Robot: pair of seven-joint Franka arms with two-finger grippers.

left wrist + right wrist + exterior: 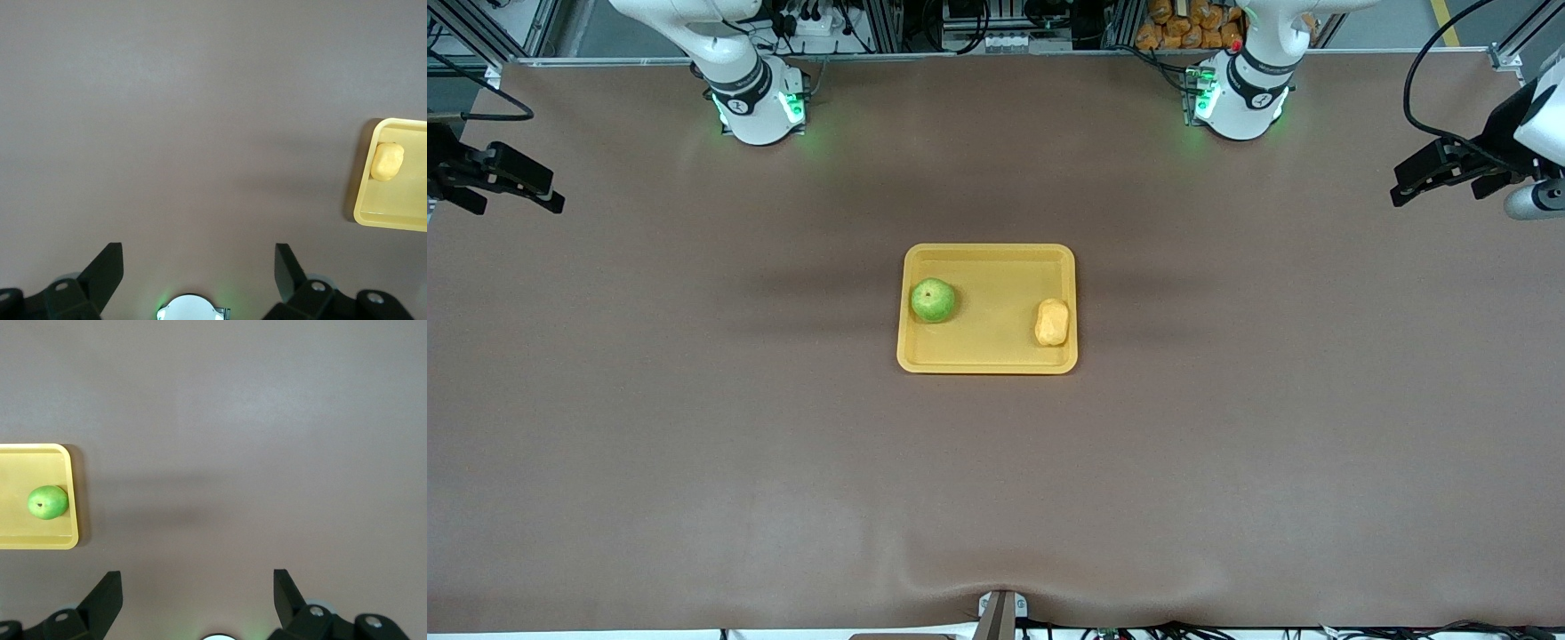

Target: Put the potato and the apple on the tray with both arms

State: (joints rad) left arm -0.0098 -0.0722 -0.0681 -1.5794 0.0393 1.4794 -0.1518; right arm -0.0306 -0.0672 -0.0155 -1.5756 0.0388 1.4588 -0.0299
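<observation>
Yellow-orange tray [987,356] sits mid-frame on the brown surface [694,444], apple [932,300] inside at its left end as the front view shows it, potato [1052,322] at its right end, close to the rim. Both appear placed; I judge the task essentially finished.

Risks as I read them: the apple is round and could roll if the tray gets nudged; any needless re-approach might knock either one.

Left tool [200,267] hangs at the front view's right edge, well apart from the tray, spread wide, holding nothing. Right tool [197,587] at the left edge, likewise released and empty. Both arms wait.
</observation>
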